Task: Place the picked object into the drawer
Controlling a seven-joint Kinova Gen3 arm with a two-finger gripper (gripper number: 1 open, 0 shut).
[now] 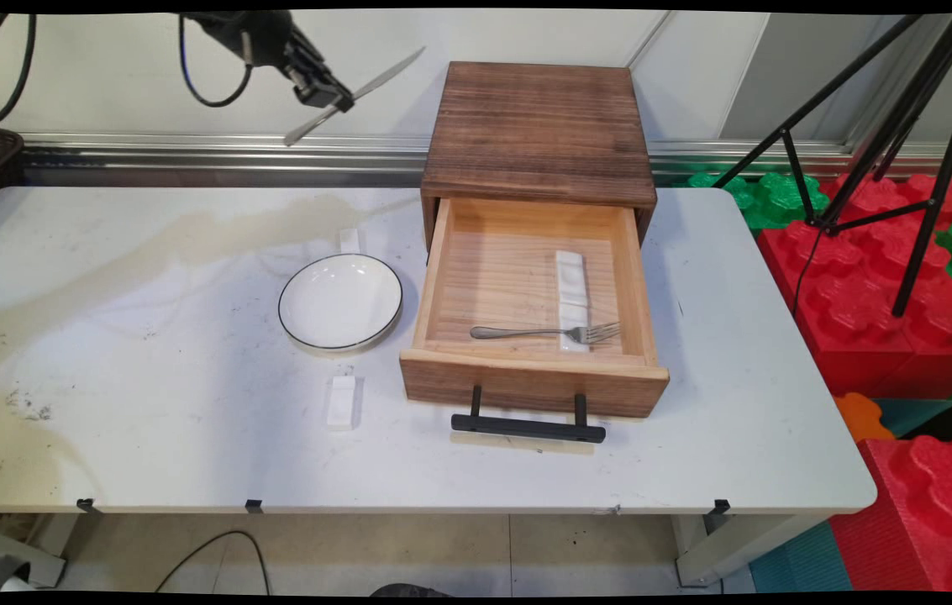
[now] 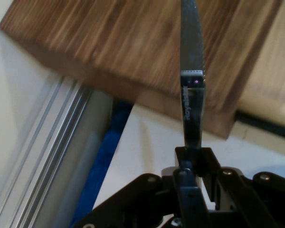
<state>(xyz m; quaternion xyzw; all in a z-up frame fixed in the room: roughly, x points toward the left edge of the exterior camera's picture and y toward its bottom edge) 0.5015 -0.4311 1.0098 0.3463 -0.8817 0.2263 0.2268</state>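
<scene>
Gripper (image 1: 339, 99), upper left of frame, raised above the table (image 1: 148, 437), fingers clamped on a knife (image 1: 355, 94) held aslant. Centre: wooden box (image 1: 538, 126) with drawer (image 1: 442, 252) pulled open, containing a fork (image 1: 543, 333) across a white rest (image 1: 572, 281). Left of drawer: bowl (image 1: 340, 301).

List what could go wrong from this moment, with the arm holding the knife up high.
1. The gripper pinches the knife near its middle, both ends sticking out; a narrow hold like that could let it pivot or slip.
2. The knife hangs high above the table; if dropped, it could hit the white plate.
3. The open drawer already holds a fork across a white rest; crowding might knock them.
</scene>
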